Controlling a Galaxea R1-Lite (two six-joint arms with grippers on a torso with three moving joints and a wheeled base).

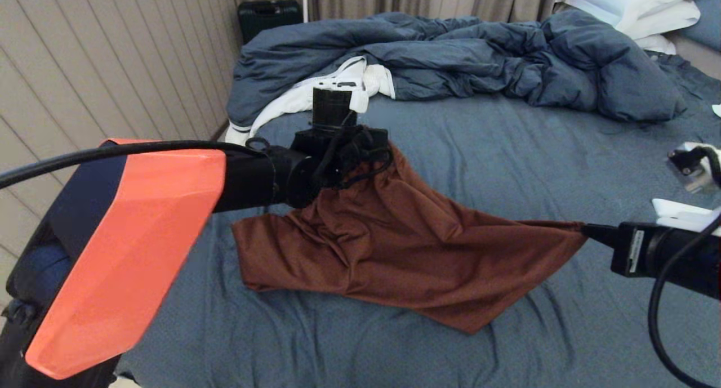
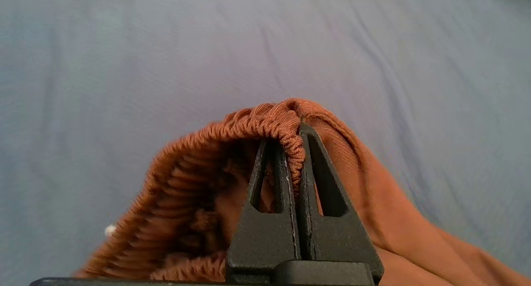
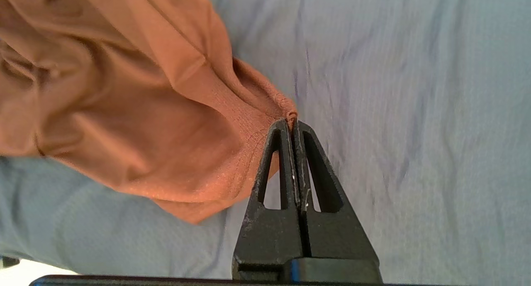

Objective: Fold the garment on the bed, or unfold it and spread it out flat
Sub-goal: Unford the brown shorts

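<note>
Mid-spread, not flat yet. Garment (image 1: 394,253) stretched between both arms over the middle of the bed (image 1: 507,151), lower part draped on the sheet, rumpled. Left gripper (image 2: 295,130) clamped tight on the elastic waistband; right gripper (image 3: 291,124) pinched closed on a hem corner toward the bed's right edge. Left to do: pull taut, lay down, release. No containers in view except a dark suitcase behind the bed.

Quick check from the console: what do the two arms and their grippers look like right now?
Left arm: orange and navy shell, black wrist, loose black cables. Right arm: black wrist with white label and cable. Left gripper and right gripper: matte black, tapered fingers with triangular cut-outs.
</note>
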